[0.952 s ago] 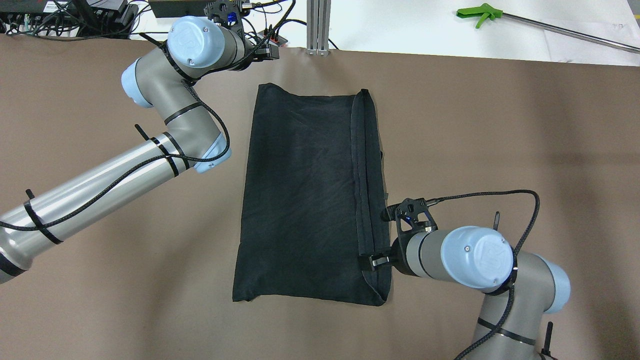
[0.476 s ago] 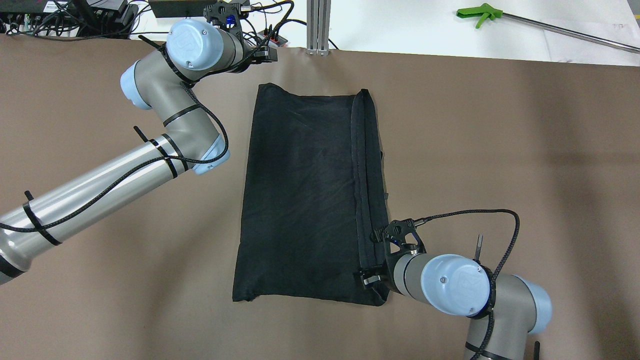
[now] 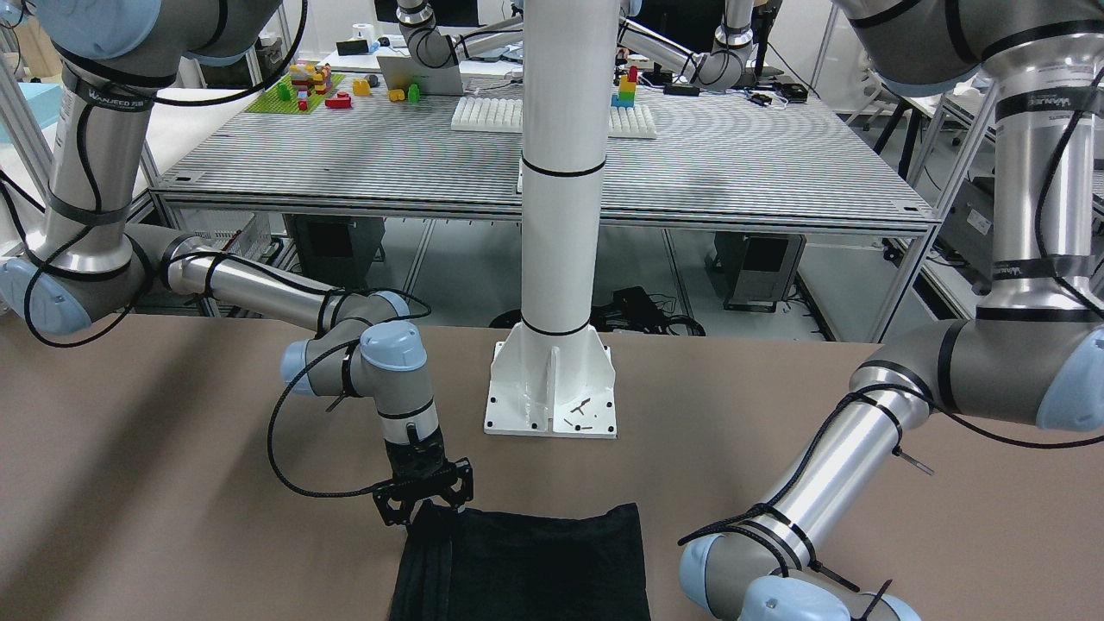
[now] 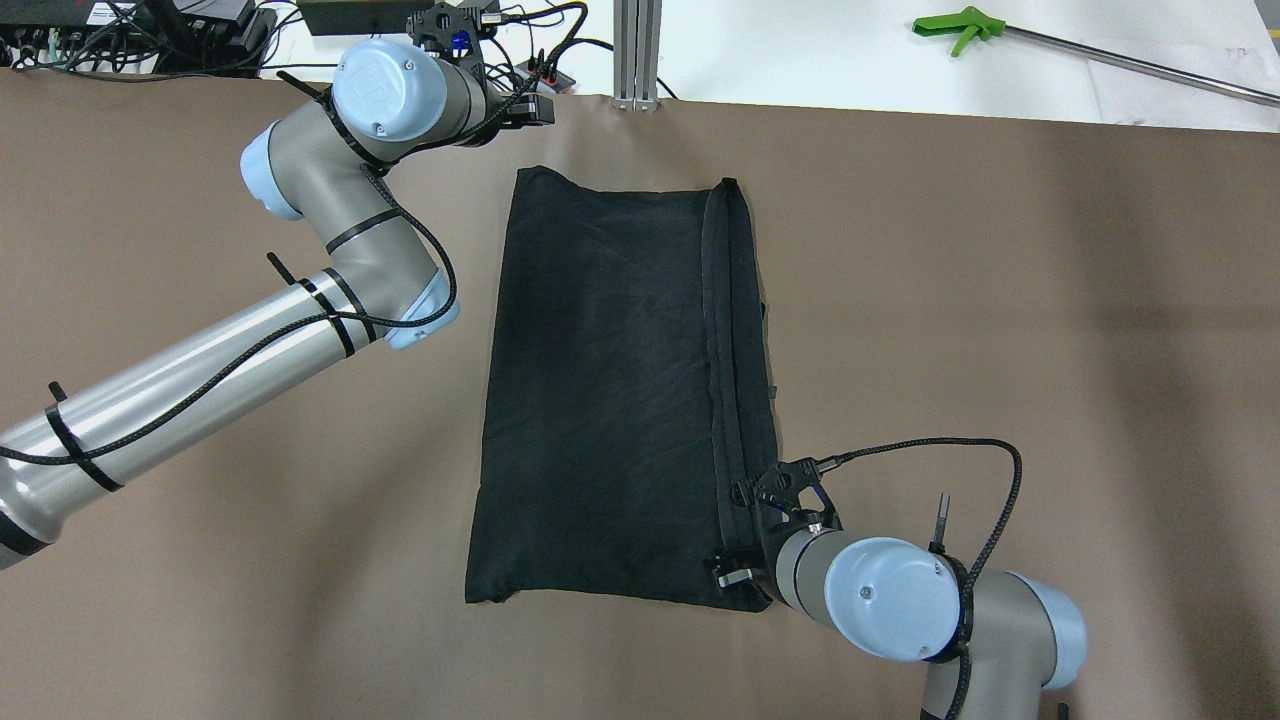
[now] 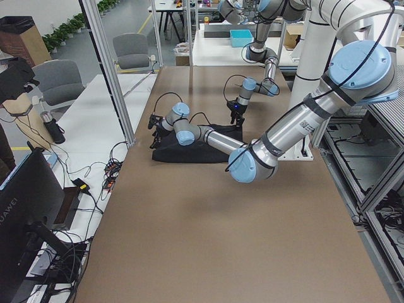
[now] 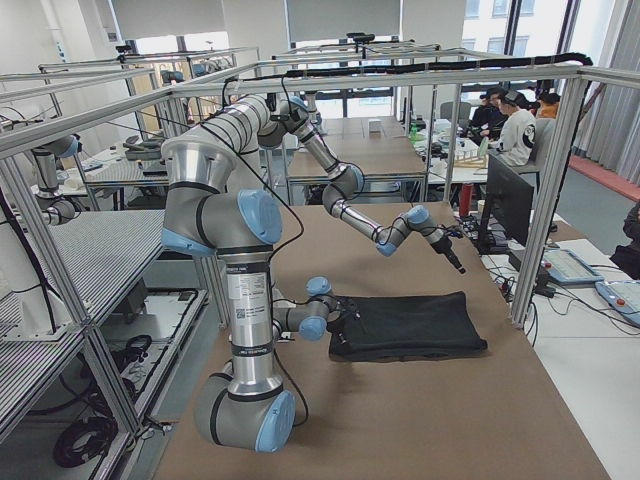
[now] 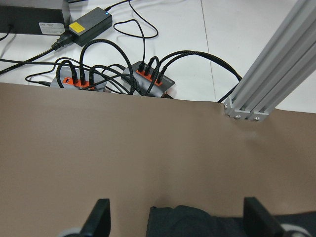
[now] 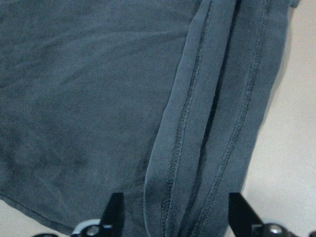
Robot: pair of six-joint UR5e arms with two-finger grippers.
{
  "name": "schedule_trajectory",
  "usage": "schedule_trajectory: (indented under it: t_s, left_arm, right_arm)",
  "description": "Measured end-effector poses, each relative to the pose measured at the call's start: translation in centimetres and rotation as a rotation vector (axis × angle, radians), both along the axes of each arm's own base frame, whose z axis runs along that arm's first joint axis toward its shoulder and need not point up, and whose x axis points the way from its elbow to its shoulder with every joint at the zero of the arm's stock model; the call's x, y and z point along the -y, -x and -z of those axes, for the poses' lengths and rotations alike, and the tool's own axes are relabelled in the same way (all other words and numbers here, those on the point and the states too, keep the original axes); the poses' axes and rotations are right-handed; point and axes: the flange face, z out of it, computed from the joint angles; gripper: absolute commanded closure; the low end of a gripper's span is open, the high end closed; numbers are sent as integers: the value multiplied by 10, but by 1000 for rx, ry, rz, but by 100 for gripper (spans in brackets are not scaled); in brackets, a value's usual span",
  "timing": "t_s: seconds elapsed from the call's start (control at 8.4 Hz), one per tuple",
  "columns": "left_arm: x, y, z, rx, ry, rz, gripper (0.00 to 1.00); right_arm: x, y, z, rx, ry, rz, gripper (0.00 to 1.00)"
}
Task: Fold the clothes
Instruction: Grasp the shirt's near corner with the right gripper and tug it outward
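Brown tabletop carries the black cloth, its hemmed edge under the right claw (fingers spread).

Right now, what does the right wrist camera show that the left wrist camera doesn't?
Only the right wrist view: the black cloth fills the frame, and its stitched hems lie stacked in a band that runs between the fingers of the open right claw.
Only the left wrist view: the table's far edge, two cable hubs, a power adapter, an aluminium post, and just one corner of the cloth, between the fingers of the open left claw.
Both: black cloth on the brown table, framed by an open claw.
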Motion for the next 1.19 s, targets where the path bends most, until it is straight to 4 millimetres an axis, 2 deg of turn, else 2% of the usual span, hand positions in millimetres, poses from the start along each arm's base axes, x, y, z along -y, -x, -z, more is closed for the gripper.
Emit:
schedule_trajectory:
  t_s: [0.12, 0.24, 0.36, 0.48, 0.6, 0.83, 1.19]
  left_arm:
    - [-1, -1, -3, 2, 3, -2, 5]
    - [-1, -1, -6, 4, 4, -2, 5]
    - [-2, -1, -7, 4, 5, -3, 5]
    - [-2, -2, -7, 2, 6, -9, 5]
    - [-3, -2, -6, -1, 6, -21, 5]
    - [-7, 1, 5, -11, -7, -35, 5]
    - [-9, 2, 7, -14, -10, -42, 5]
  right_arm:
    - [-2, 3, -2, -6, -4, -4, 34]
    - [-5, 6, -3, -9, -8, -2, 42]
    - [-8, 8, -3, -13, -13, -4, 58]
    - [-9, 9, -2, -14, -17, -5, 81]
    - [-10, 9, -2, -15, -19, -7, 99]
    - [-10, 9, -2, -17, -24, -13, 100]
    - [-10, 8, -1, -3, -5, -42, 100]
